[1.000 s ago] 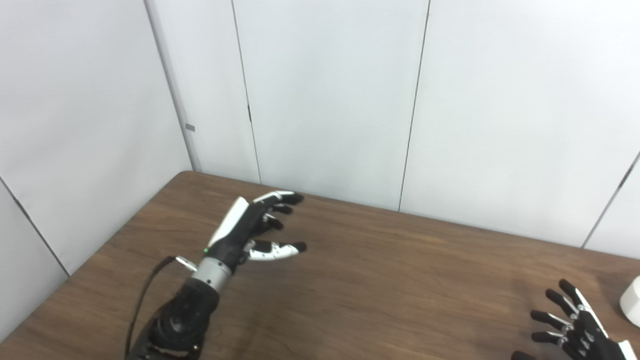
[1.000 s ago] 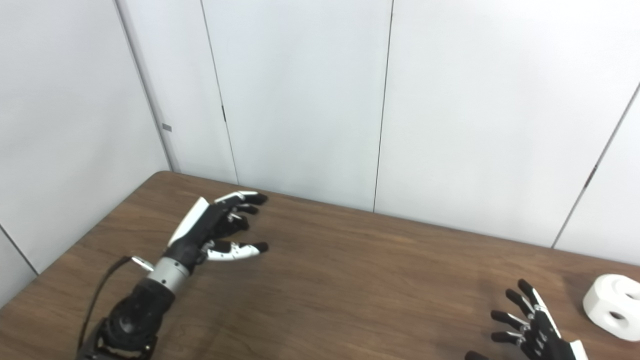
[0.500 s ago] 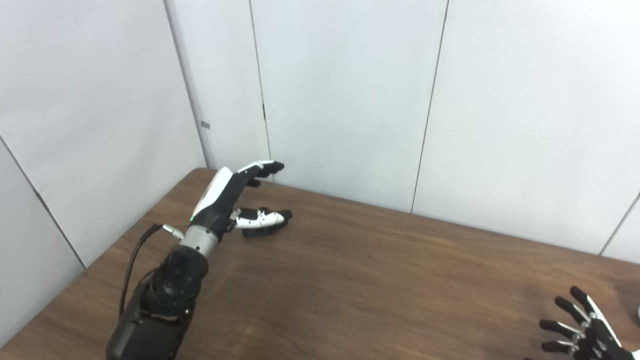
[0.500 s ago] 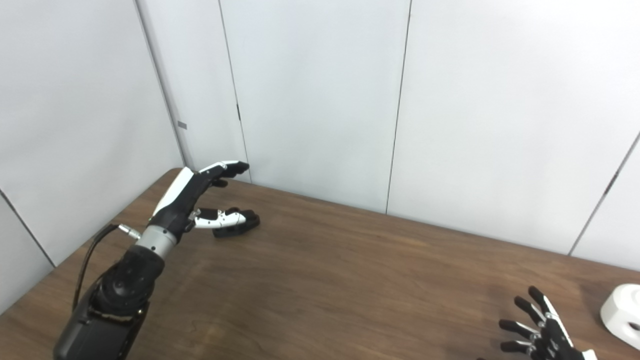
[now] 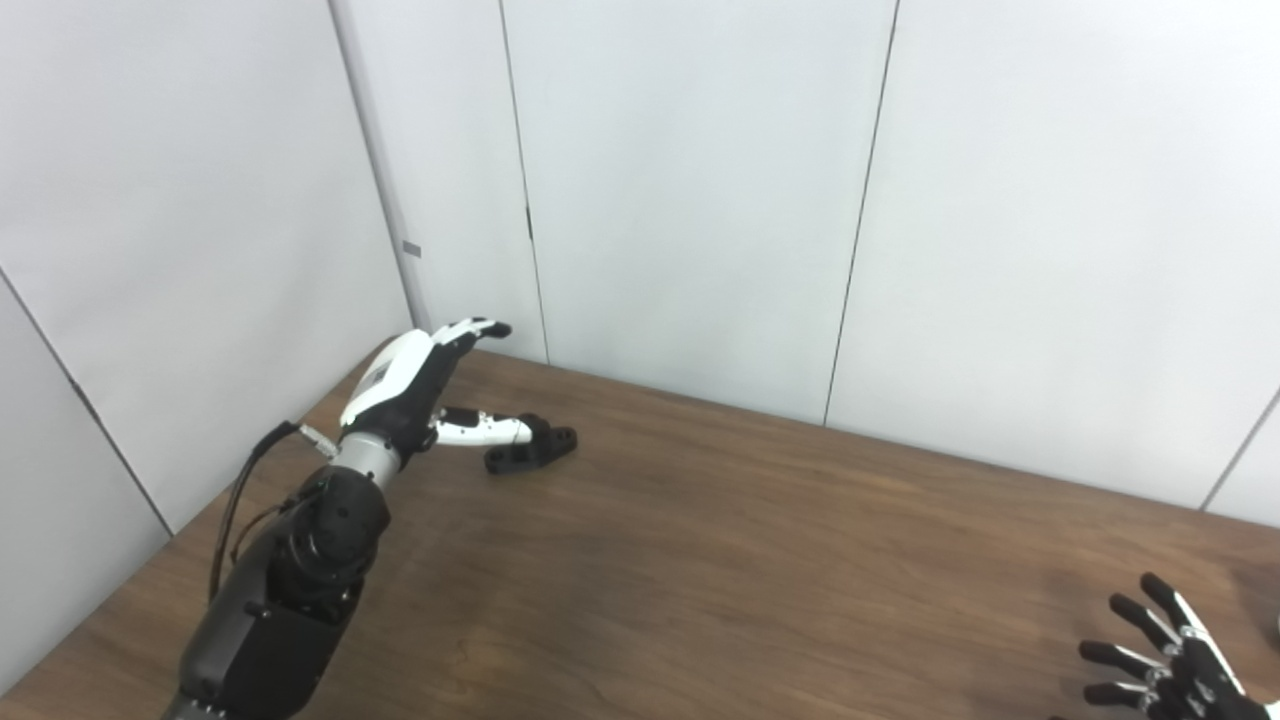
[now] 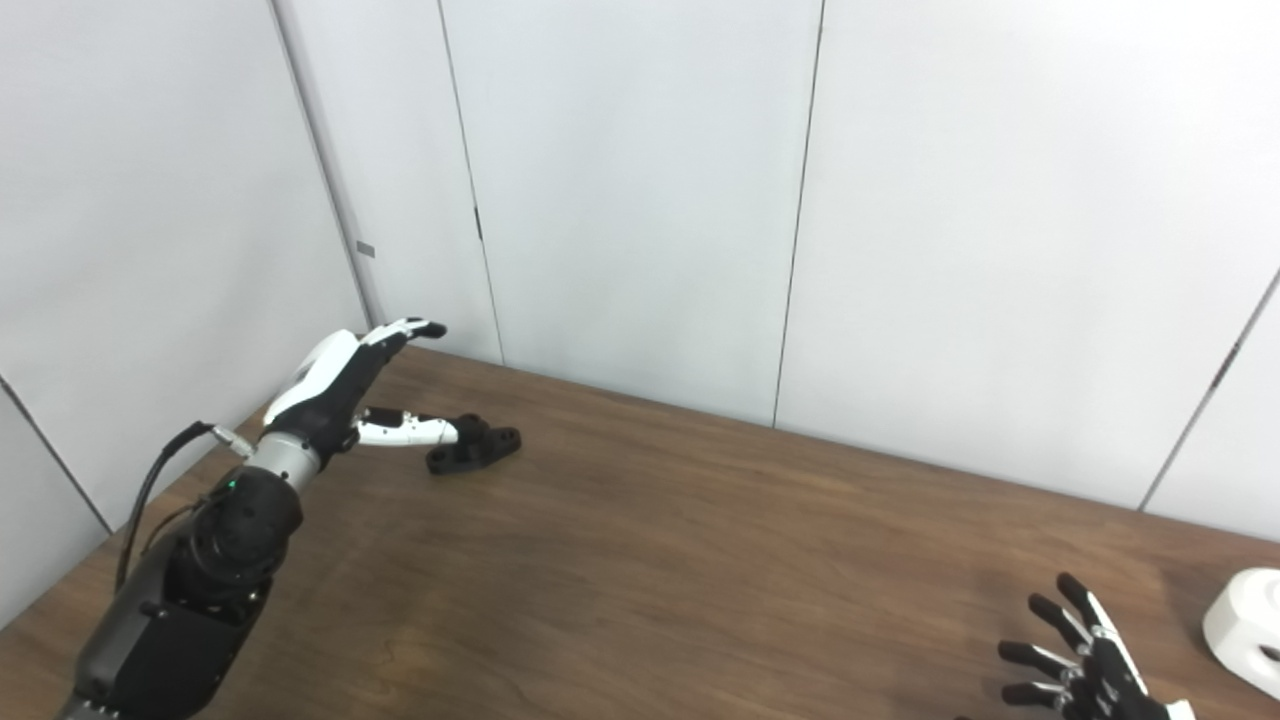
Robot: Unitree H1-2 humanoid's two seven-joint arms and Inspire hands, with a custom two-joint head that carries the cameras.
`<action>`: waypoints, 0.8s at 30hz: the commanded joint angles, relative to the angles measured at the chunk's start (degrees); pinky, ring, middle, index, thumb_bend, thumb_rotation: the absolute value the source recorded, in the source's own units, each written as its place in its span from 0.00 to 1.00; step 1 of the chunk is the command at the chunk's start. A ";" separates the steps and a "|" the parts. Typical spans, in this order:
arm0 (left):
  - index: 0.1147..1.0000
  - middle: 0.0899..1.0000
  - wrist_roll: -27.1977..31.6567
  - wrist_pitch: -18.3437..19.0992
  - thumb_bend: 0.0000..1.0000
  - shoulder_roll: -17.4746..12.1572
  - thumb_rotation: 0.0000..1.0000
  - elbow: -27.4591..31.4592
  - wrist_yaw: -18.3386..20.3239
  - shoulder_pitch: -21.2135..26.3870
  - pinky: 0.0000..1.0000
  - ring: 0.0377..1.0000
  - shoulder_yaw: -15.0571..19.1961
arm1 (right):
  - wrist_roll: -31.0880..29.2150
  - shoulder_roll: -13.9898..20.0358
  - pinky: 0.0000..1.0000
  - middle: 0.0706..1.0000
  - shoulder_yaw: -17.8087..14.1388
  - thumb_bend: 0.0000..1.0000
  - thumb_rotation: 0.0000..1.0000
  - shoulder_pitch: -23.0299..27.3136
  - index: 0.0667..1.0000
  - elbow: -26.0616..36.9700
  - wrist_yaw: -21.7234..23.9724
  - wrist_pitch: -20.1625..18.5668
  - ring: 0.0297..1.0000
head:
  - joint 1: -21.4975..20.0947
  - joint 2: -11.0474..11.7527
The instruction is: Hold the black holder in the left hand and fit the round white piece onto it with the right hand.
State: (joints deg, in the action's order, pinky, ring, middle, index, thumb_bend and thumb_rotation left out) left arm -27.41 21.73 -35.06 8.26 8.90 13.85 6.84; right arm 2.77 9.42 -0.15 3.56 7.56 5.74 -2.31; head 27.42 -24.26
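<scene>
**Hands apart, holder on table by left thumb**

Walls (image 5: 700,180) first: pale grey panels w/ thin dark seams fill the upper half of both views, meeting in a corner at upper left.

Table (image 5: 750,560), dark brown wood grain, takes the lower half, its far edge running from upper left down toward the right side of frame.

Left arm comes in from bottom left, black housing w/ a silver wrist ring and a black cable (image 5: 245,490) looping beside it. Left hand (image 5: 415,375) sits at left of centre near the table's far corner, white back up, fingers (image 5: 480,327) stretched out and apart toward the wall, thumb (image 5: 485,430) held low and pointing right. Nothing is gripped.

Black holder (image 5: 530,448) lies flat on the table just right of the thumb, approx at the thumb's tip; can't tell whether tip touches it or only overlaps it in view. It is below the outstretched fingers in the frame, not between them. A round hole shows at its right end.

Right hand (image 6: 1085,665) is at the bottom right corner, partly cut off by the frame edge, black fingers spread wide and upward, holding nothing.

Round white piece (image 6: 1245,620) rests on the table at the far right edge, cut off by the frame, near the right hand's fingertips but apart from them. Well away from the holder.
</scene>
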 commanded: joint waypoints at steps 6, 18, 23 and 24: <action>0.95 1.00 -3.04 2.59 1.00 -3.14 0.41 -3.02 0.02 2.98 1.00 1.00 -1.04 | -0.10 0.24 0.56 0.87 -0.10 0.68 0.01 0.97 0.92 2.32 -0.04 0.73 0.71 | -0.07 -0.09; 0.94 1.00 -5.40 0.96 1.00 -4.45 0.43 -11.99 -1.18 4.74 1.00 1.00 -4.61 | -0.19 0.25 0.54 0.86 -0.23 0.69 0.05 1.10 0.91 1.99 -0.11 1.15 0.69 | -0.69 -0.28; 0.93 1.00 -6.29 0.94 1.00 -4.49 0.43 -14.30 -1.79 5.34 1.00 1.00 -5.95 | -0.21 0.22 0.54 0.85 -0.23 0.68 0.03 0.77 0.91 2.71 -0.10 0.64 0.69 | -0.86 -0.27; 0.93 1.00 -6.28 0.71 1.00 -4.40 0.43 -14.82 -2.07 5.46 1.00 1.00 -6.09 | -0.16 0.24 0.54 0.86 -0.20 0.68 0.03 0.72 0.91 2.82 -0.08 0.58 0.69 | -0.86 -0.27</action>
State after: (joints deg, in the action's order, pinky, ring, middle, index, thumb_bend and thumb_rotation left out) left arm -32.25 23.56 -36.94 -6.44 8.84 16.65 0.37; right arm 2.82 9.41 -0.17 3.38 7.90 5.69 -2.57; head 26.63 -24.52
